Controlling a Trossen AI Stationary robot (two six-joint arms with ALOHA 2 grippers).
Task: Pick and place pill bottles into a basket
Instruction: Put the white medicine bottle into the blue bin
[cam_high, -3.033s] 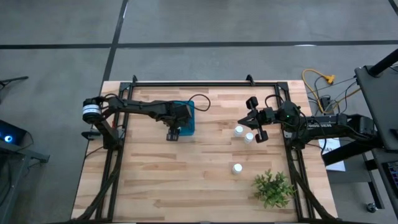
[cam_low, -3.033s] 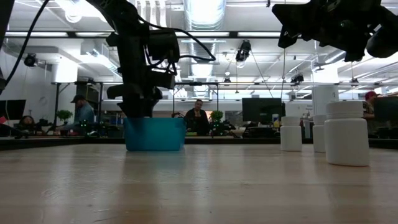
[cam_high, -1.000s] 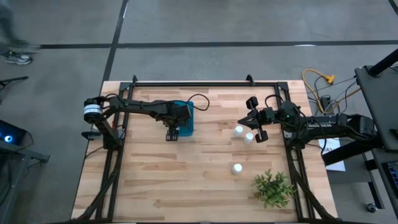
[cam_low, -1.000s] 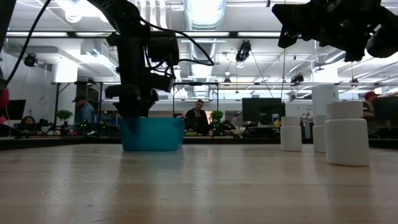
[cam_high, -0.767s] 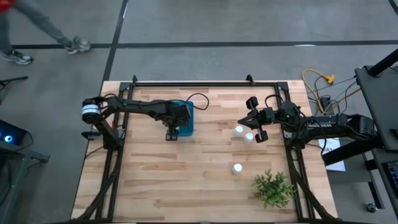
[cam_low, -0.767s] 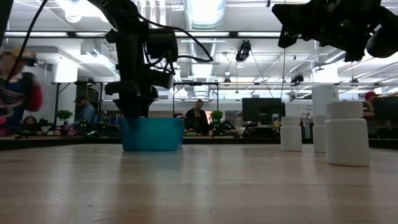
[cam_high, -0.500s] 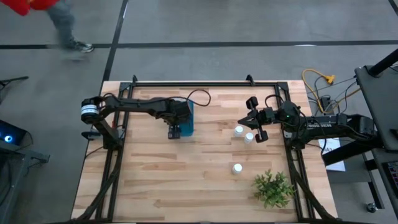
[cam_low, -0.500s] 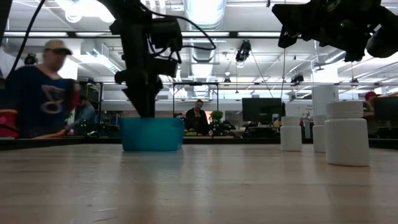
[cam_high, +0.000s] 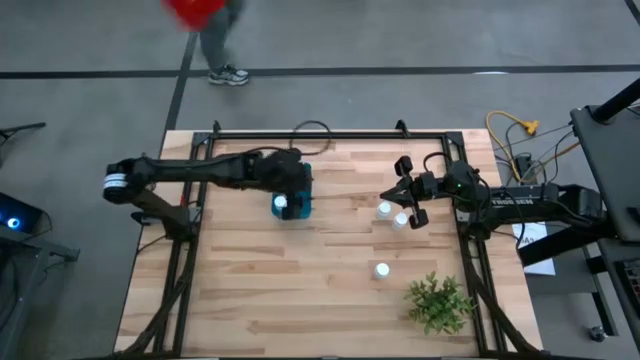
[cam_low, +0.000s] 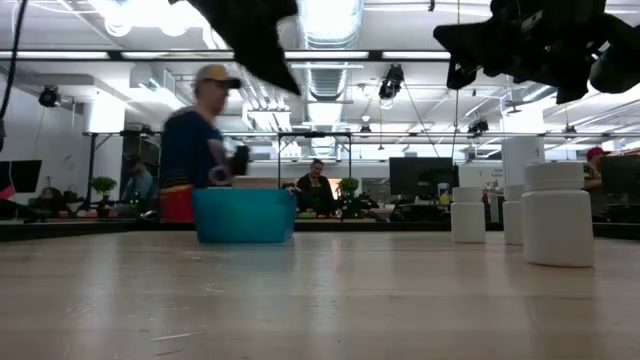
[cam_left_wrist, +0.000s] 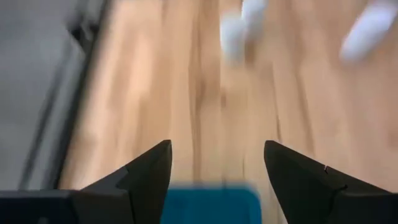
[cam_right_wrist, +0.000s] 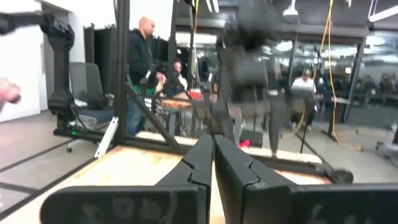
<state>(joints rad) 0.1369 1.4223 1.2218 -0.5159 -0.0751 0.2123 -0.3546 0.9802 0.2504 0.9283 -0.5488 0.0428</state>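
Wooden bench (cam_high: 300, 290), slatted top, grey floor around it. Left pincer (cam_left_wrist: 211, 171) hangs over the basket (cam_high: 300, 196), fingers spread, nothing between them. Basket sits left of centre; one pill bottle (cam_high: 281, 204) shows white inside it. Right of centre, two bottles (cam_high: 384, 210) (cam_high: 400, 220) stand side by side on the wood, a third (cam_high: 381, 270) nearer the plant (cam_high: 440, 303). Right pincer (cam_right_wrist: 212, 163) hovers beside the pair, fingers pressed together, empty. Person (cam_low: 200, 140) behind the bench.
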